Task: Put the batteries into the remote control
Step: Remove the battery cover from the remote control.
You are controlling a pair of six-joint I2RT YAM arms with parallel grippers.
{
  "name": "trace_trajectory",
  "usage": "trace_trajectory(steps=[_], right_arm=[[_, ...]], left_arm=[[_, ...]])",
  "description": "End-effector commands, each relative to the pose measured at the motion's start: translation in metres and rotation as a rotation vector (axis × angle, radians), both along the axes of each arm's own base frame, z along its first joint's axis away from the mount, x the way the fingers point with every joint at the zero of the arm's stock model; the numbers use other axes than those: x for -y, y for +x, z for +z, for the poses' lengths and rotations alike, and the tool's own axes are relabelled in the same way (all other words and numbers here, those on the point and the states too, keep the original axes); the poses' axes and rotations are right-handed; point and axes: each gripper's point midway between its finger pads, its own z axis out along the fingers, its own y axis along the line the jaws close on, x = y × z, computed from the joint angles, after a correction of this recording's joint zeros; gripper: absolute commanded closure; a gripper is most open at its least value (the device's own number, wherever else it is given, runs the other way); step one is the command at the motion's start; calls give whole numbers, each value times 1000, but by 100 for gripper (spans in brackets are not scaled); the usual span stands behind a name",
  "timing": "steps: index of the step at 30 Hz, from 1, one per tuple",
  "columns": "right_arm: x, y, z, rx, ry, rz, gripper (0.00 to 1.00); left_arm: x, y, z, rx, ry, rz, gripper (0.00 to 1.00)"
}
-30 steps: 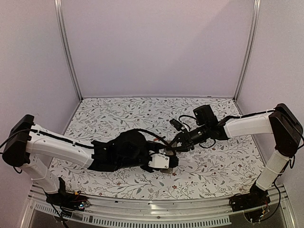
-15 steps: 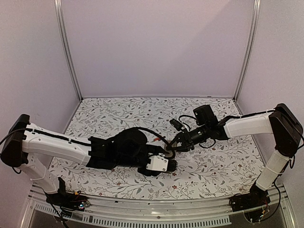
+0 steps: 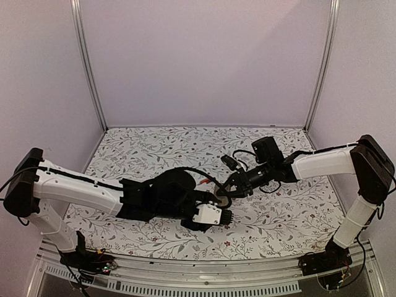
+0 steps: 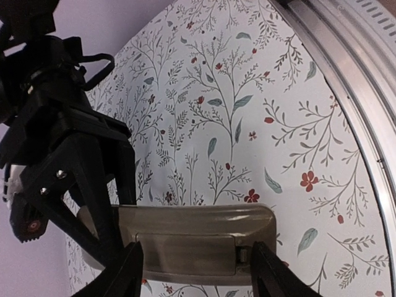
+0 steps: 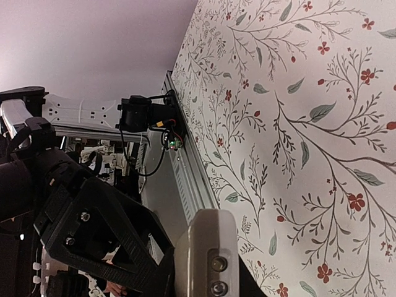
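- In the last second the left arm (image 3: 80, 192) moved its gripper a tiny bit toward the near edge of the surface (image 4: 278, 124).
- The right arm (image 3: 322, 164) hardly moved at all.
- So the two arms met in the middle, with the right fingers (image 4: 99, 204) gripping one end of the remote control (image 4: 198, 226).
- I think this small shift was to line the left gripper up for loading, and the loading itself was not done yet.
- The right fingers were clamped on the remote control, one on each side, and held it up off the surface with its grey-beige back facing the left wrist camera.
- The battery cover (image 4: 185, 253) showed in that back, and it looked closed as far as I could see.
- No batteries could be picked out for sure.
- I could not tell if the left fingers were clenched, let go, or holding something small.
- No brand, label or writing could be read on the remote control or on anything else.
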Motion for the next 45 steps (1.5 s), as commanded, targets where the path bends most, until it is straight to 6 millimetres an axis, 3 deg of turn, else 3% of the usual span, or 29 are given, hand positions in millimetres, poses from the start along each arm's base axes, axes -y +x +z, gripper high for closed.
trace_trajectory(steps=[1, 15, 19, 26, 45], right_arm=[[-5, -6, 19, 29, 45, 39, 100], [-9, -19, 27, 43, 74, 90, 100], [-9, -19, 25, 38, 71, 91, 100], [-12, -15, 13, 8, 43, 79, 100], [1, 12, -1, -9, -9, -27, 100]], left_arm=[[3, 3, -7, 3, 25, 11, 40], [-7, 25, -23, 81, 73, 71, 41], [-3, 29, -6, 157, 15, 74, 41], [0, 20, 27, 300, -67, 46, 43], [-9, 14, 46, 352, -116, 54, 43]])
